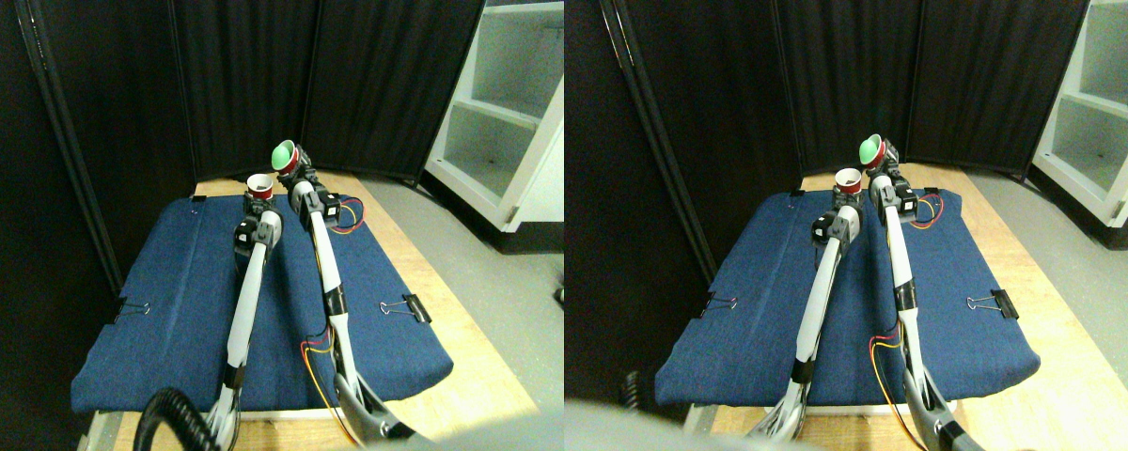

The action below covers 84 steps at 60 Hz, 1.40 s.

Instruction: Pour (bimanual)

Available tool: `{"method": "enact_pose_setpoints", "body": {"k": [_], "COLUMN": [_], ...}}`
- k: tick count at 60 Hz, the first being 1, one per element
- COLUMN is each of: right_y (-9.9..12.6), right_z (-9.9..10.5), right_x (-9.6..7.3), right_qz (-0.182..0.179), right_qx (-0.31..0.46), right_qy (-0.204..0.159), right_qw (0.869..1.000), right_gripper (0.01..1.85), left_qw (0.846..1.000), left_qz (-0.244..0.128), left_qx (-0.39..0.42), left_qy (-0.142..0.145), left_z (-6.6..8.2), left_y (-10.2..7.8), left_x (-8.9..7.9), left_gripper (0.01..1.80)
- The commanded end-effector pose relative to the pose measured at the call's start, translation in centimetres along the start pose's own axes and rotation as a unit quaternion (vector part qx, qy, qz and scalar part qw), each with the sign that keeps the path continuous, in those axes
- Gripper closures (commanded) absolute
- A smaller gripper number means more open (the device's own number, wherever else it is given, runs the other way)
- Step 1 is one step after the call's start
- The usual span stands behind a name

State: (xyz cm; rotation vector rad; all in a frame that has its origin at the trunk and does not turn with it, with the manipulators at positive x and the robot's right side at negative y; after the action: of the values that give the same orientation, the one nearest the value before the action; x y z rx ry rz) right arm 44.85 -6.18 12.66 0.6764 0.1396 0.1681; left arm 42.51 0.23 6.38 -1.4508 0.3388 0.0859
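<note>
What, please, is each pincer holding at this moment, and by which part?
The left pincer holds an upright red cup from below, near its base. The right pincer holds a second red cup, tilted with something green at its mouth, also by its lower end.

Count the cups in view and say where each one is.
2. One red cup sits upright at the left gripper; the other, a green-filled cup, tilts at the right gripper, just above it.

You see two pale grey manipulators (244, 310) with dark joints, red and yellow wires trailing along the right one (324, 258).
</note>
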Motion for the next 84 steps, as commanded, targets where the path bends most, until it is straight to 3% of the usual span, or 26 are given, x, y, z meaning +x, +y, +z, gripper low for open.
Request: {"method": "enact_pose_setpoints", "body": {"k": [1,22,31,62,84], "right_y": [1.0,1.7,1.5,1.5,2.1], "right_z": [0.9,0.7,0.8,1.3,1.6], "right_x": [-0.1,-0.7,-0.7,-1.6,-2.3], "right_qz": [0.032,0.025,0.033,0.04,0.071], "right_qx": [-0.03,-0.04,-0.034,-0.11,-0.188], "right_qy": [-0.01,-0.012,-0.011,-0.008,0.01], "right_qw": [0.999,0.999,0.999,0.993,0.98], "right_gripper": [1.5,1.53,1.52,1.52,1.53], "left_qw": [1.0,0.993,0.978,0.987,0.989], "left_qz": [-0.011,-0.016,-0.024,-0.021,-0.019], "left_qx": [-0.007,0.11,0.195,0.148,0.134], "left_qy": [0.003,0.049,0.071,0.059,0.056], "left_z": [-0.4,-0.1,0.3,0.1,-0.3], "left_y": [-0.4,-0.5,-0.8,-1.1,-1.2], "left_x": [0.2,-0.2,-0.5,-1.4,-2.0], "left_gripper": [1.48,1.48,1.48,1.48,1.48]}}
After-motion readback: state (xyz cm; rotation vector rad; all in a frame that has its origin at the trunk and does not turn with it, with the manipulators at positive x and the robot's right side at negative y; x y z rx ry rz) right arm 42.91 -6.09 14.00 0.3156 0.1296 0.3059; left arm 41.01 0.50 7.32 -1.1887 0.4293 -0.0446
